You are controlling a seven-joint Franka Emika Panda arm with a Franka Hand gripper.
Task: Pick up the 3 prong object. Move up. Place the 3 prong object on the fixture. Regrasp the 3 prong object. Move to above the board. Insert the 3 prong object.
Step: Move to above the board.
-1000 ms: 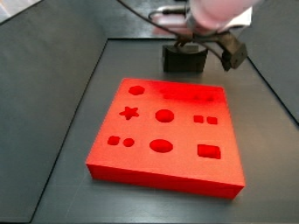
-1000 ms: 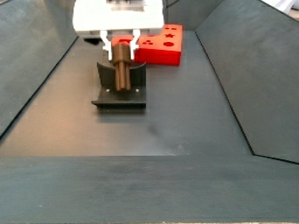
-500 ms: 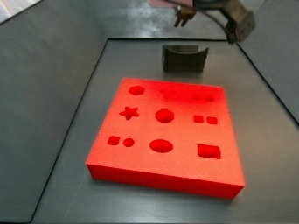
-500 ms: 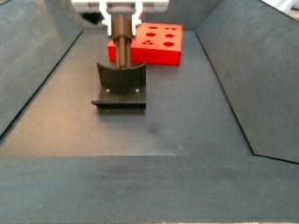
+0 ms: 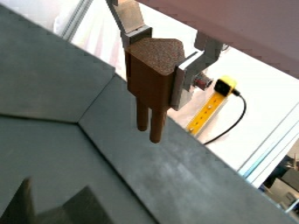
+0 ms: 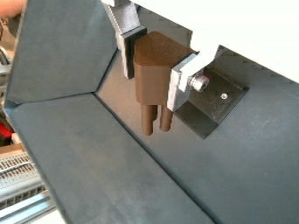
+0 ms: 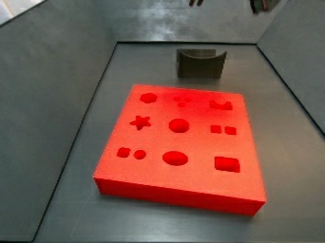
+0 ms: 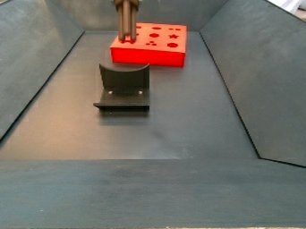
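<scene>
Clamped on the 3 prong object (image 5: 153,80), the hand (image 5: 162,54) has its flat silver fingers (image 5: 131,21) pressed against both flanks of the brown block, prongs hanging free below; both wrist views show this grip, and the black fixture stands under the prongs. We judge the pickup, the setting on the fixture and the regrasp to be complete, since the piece is held aloft with the prongs pointing down. In a side view, reading left to right, only the lower end of the 3 prong object (image 8: 124,16) shows at the upper edge, raised well clear above the fixture (image 8: 123,86), whose notch is vacant; the board (image 8: 152,45) lies just beyond and slightly to the right. In the side view across the board (image 7: 181,142), the fixture (image 7: 200,63) stands alone behind it and the hand is almost out of frame. We assess the transfer to above the board as under way or about to begin; the insertion is outstanding.
</scene>
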